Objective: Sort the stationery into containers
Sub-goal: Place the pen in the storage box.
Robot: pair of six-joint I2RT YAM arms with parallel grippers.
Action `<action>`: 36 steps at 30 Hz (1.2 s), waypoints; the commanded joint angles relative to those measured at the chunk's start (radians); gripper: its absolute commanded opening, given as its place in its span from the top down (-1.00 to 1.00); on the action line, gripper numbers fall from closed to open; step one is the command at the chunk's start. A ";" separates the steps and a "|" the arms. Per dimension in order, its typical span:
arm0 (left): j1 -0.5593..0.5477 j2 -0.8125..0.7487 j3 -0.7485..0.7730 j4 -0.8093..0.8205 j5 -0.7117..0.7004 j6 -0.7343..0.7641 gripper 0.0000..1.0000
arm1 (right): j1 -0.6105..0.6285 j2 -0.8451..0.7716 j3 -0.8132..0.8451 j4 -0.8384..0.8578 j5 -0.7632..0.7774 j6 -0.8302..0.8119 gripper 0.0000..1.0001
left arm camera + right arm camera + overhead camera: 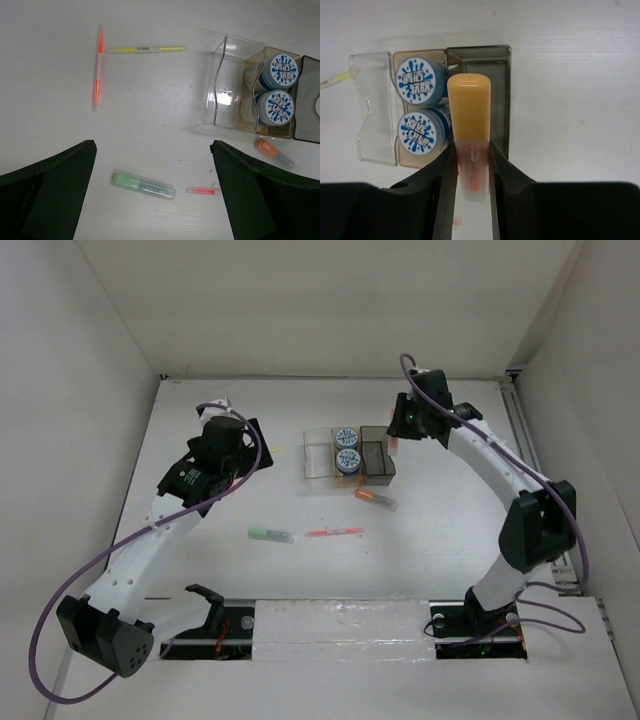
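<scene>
- Two things are being masked in the top view: the orange marker is being partly covered by the right claw, and the orange pen is being shown only by the left wrist camera.
- The red pen is being cut off there by a finger of the left claw.
- The marker's lower end is sticking out below the right claw's fingers, and its height over the bins cannot be told.
- The orange marker is being gripped by the closed right claw, with its opaque orange cap pointing away from the wrist and its clear pinkish barrel being pinched.
- It is being held over the outer edge of the grey bin, near two blue-and-white rolls in the amber bin.
- The left claw is being held wide open, gripping nothing, above the table.
- A green marker, a yellow-green pen and a second orange marker are lying loose near the clear bin.
</scene>
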 commanded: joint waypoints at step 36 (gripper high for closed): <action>-0.002 -0.002 -0.035 0.060 -0.001 0.012 -1.00 | 0.179 -0.191 -0.303 0.228 -0.184 -0.267 -0.74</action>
